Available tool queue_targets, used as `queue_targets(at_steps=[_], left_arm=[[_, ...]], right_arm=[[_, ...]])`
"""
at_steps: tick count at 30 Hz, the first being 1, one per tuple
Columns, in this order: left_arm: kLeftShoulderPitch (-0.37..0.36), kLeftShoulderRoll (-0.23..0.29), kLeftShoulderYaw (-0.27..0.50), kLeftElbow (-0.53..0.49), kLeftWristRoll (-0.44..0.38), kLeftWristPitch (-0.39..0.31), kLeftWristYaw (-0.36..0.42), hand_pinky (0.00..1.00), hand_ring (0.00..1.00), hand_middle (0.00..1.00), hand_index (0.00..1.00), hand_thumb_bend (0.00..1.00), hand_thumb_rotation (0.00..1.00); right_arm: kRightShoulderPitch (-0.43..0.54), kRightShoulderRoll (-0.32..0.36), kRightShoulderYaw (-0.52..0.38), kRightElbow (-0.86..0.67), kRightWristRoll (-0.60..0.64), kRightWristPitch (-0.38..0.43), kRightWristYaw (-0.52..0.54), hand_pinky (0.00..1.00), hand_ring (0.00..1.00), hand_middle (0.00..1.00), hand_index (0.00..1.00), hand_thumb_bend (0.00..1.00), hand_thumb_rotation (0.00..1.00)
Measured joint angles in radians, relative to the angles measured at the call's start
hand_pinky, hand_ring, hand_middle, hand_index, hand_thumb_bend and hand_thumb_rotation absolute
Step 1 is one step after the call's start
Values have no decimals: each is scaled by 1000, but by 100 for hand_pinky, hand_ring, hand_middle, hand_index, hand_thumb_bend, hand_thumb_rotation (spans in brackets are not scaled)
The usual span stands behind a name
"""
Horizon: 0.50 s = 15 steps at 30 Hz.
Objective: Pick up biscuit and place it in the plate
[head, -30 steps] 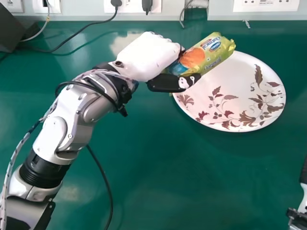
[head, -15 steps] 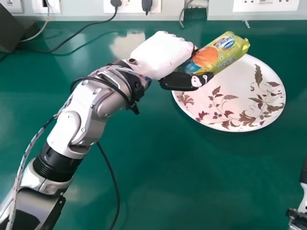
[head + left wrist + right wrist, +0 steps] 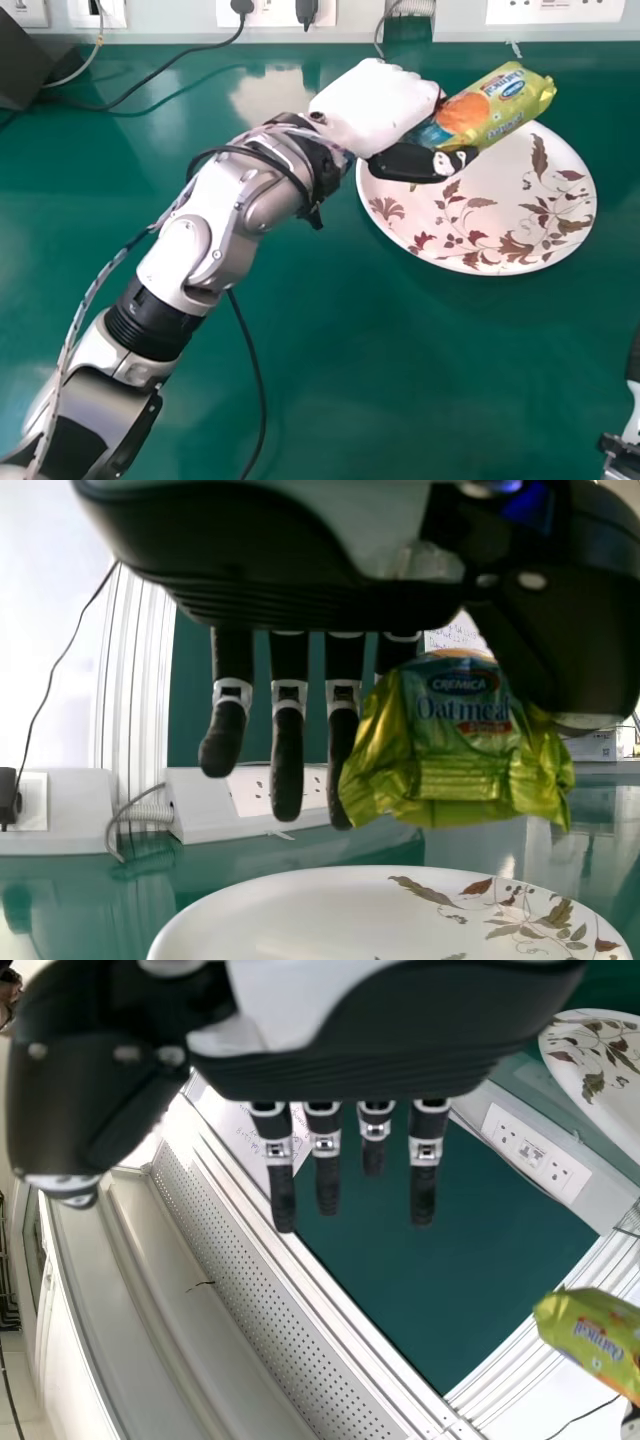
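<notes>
Looks like a lab: long white plastic socket strip (image 3: 205, 805) beyond fingers of left hand (image 3: 370, 105), glossy green tabletop (image 3: 400, 370) below.

We have the plate (image 3: 500, 225) on the table (image 3: 350, 350), right of centre, and the biscuit packet (image 3: 505, 105) in our left hand (image 3: 370, 105), over the plate's far side. Behind, we see sockets (image 3: 555, 8) beyond the table's far edge. At our far left, a cable (image 3: 160, 72) lies on the table beside a box (image 3: 22, 65).
</notes>
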<state>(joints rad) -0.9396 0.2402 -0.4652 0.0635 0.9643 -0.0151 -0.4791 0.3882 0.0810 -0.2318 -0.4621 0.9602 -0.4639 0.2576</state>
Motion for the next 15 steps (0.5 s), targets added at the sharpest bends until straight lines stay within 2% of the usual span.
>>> queue_targets(at_steps=[9,15], left_arm=[[-35,-39,-40,71,43,43,3,18,37,44,52,50,0],[-53,-47,-65,126,57,35,71,19,37,44,52,50,0]], right_arm=[[-1,0,2,-8,-2,0,-17,72,88,85,76,93,39],[-1,0,2,-8,-2,0,-16,67,86,83,74,94,39]])
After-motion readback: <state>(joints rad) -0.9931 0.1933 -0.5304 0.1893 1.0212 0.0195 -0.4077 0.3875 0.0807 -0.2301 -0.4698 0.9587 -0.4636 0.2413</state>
